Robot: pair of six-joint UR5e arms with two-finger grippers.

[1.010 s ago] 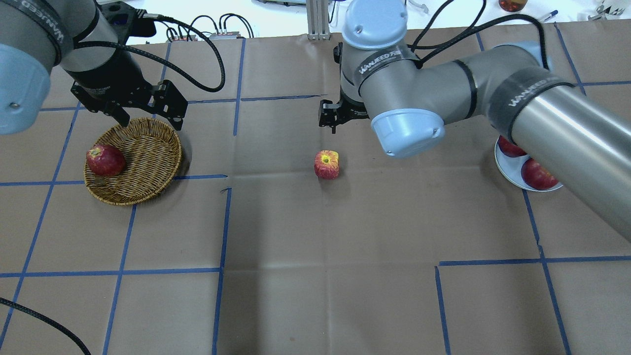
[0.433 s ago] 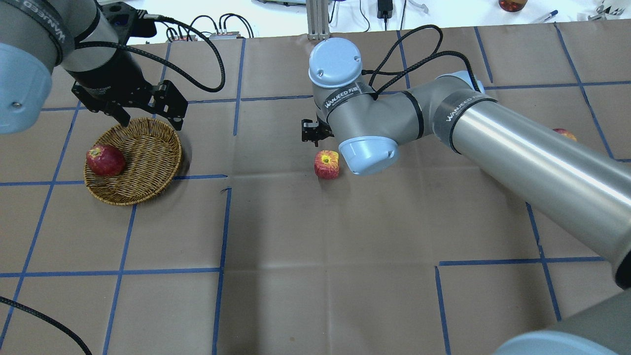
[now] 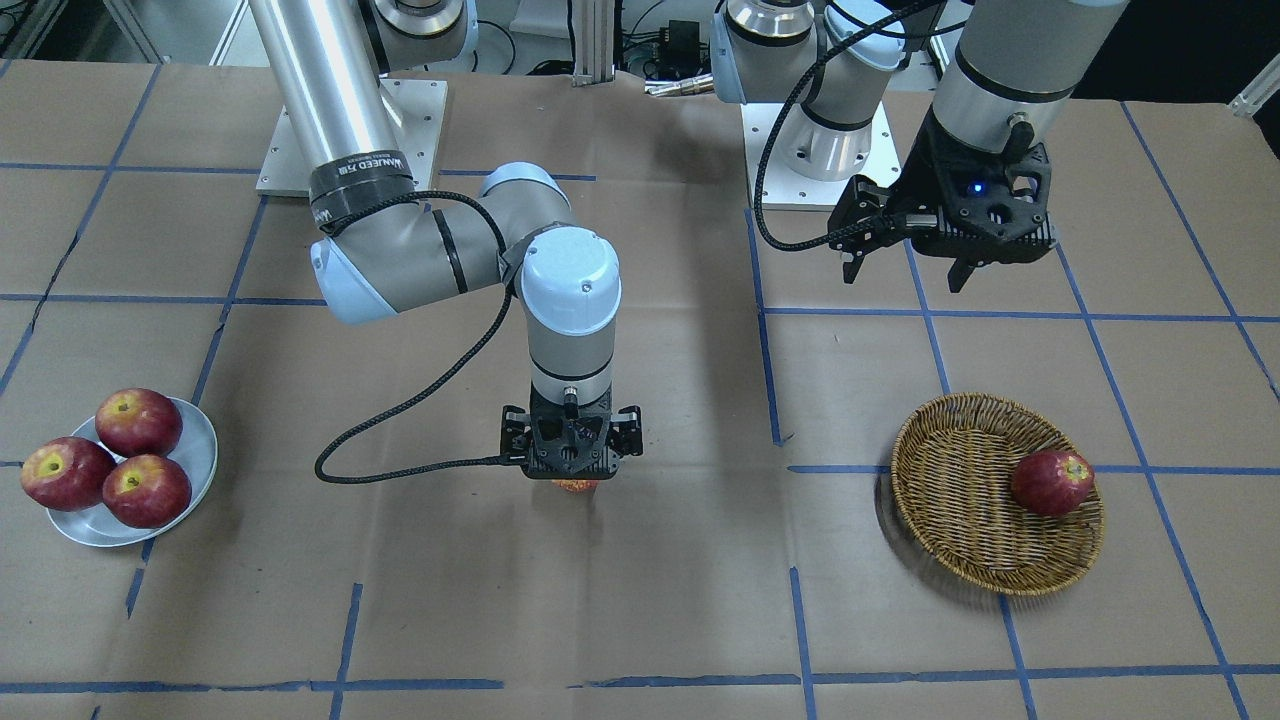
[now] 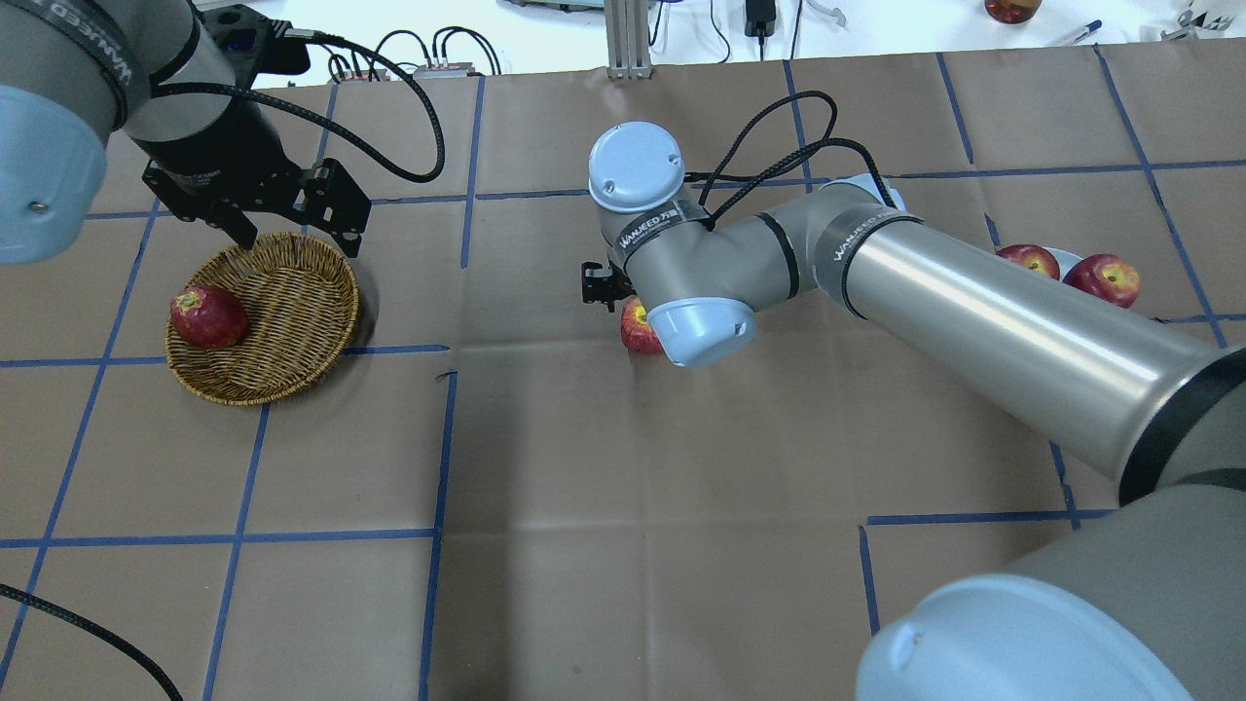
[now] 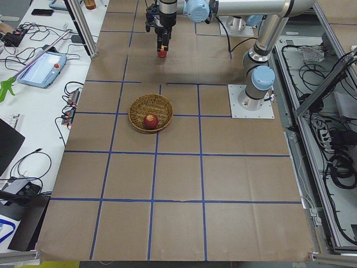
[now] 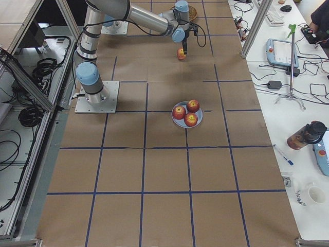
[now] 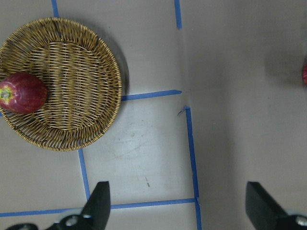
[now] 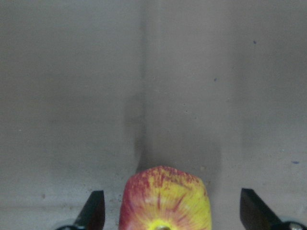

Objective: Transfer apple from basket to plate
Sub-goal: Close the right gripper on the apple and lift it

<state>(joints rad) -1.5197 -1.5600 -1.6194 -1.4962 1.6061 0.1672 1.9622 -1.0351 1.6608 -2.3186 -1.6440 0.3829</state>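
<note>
The streaky red apple with a yellow-green top (image 4: 633,329) stands on the brown paper at mid-table, outside the basket; it also shows in the front view (image 3: 574,487) and the right wrist view (image 8: 165,199). My right gripper (image 3: 572,476) points straight down over it, open, with its fingers (image 8: 95,208) wide on either side of the apple and not touching it. The wicker basket (image 4: 292,321) sits at the left and holds a dark red apple (image 4: 208,316). My left gripper (image 4: 297,239) hangs open and empty above the basket's far rim. The silvery plate (image 3: 200,450) sits at the far right.
Three deeper-red apples (image 3: 138,420) fill most of the plate. My right arm's long forearm (image 4: 973,302) stretches over the table between the apple and the plate. Blue tape lines grid the brown paper.
My right arm has swung left and down, bringing its gripper from behind the streaky apple to directly over it. The left arm and both apples have not moved.
</note>
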